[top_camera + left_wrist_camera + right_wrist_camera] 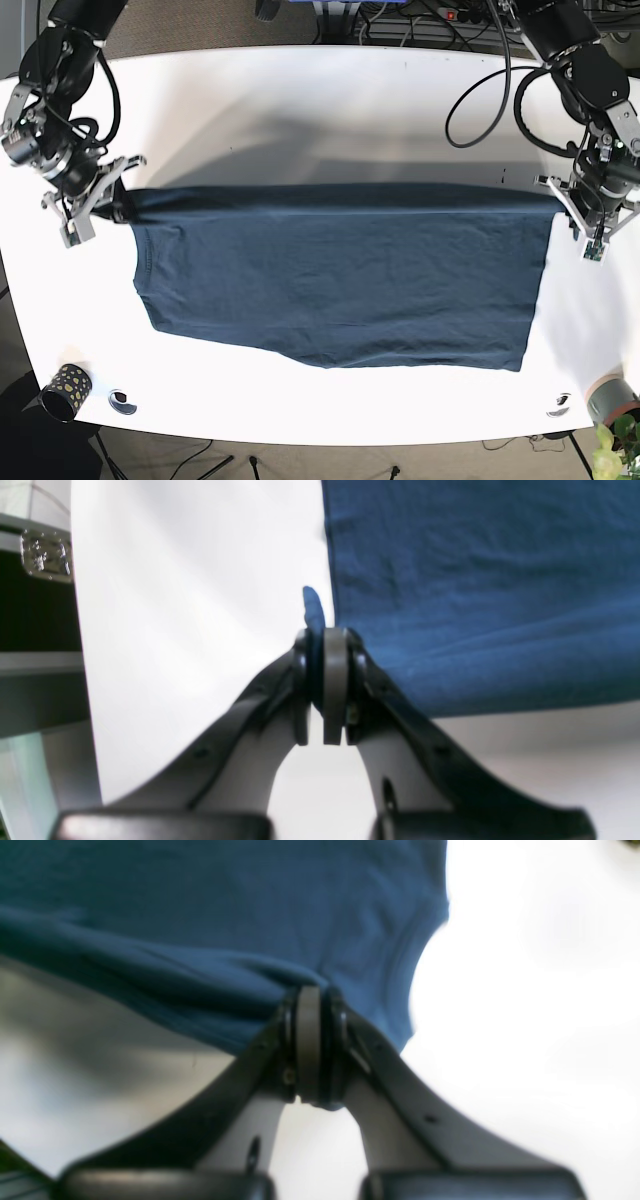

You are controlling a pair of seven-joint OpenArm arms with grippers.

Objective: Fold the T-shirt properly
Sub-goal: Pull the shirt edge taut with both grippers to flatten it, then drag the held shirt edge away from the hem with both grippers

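Observation:
A dark blue T-shirt (340, 275) is stretched across the white table (300, 100), its upper edge lifted taut between both arms and its lower part lying flat. My left gripper (562, 200) is shut on the shirt's upper right corner; in the left wrist view the gripper (322, 645) pinches blue cloth (475, 580), with a small tip of fabric sticking out above the pads. My right gripper (118, 195) is shut on the upper left corner. In the right wrist view the gripper (310, 1000) clamps a bunched fold of the shirt (225, 915) near the sleeve.
A black patterned cup (63, 390) stands at the table's front left corner. A grey pot with a plant (612, 405) sits at the front right. Small black-and-white markers (122, 402) lie near the front edge. Cables (480, 95) hang over the back right.

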